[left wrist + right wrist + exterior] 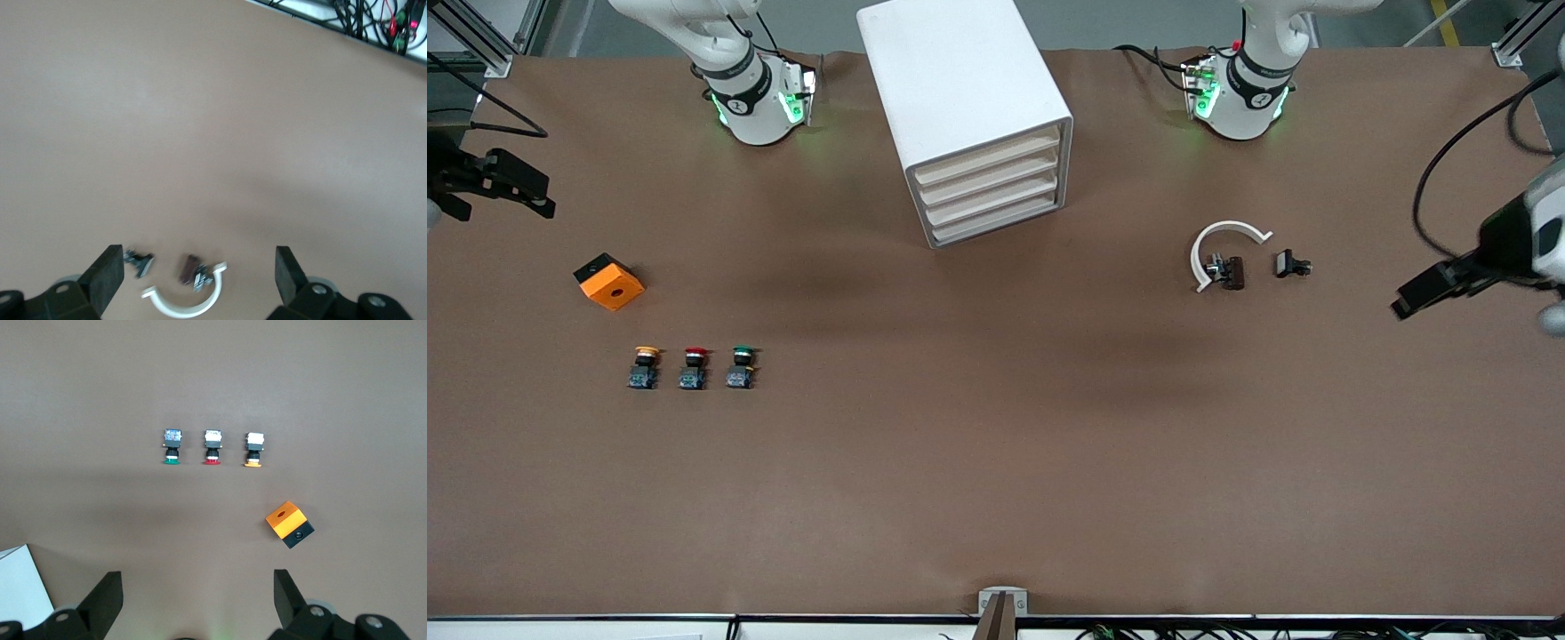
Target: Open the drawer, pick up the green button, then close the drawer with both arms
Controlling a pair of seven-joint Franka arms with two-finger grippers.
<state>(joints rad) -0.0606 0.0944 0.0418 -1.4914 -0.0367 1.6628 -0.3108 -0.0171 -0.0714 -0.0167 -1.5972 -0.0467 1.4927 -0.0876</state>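
**Brown table set, nothing touched yet**

Brown paper table (pixel 996 462), bare along the near edge. Next up, toward the right arm's end: green-capped button (pixel 740 366) lying in a row beside a red-capped button (pixel 693 367) and a yellow-capped button (pixel 643 366), apart from one another, probably for a clean pick. Slightly farther, an orange box (pixel 609 281). Toward the left arm's end, a white curved clip (pixel 1223 249) with small black parts (pixel 1291 264) beside it. Farthest, the cabinet (pixel 965 107), its drawer (pixel 989 182) fully closed like the other three. Right pincer (pixel 198 603) spread wide, high over the buttons' end; left pincer (pixel 200 280) likewise spread, over the clip. Both clear of the cabinet, seemingly before any opening move.
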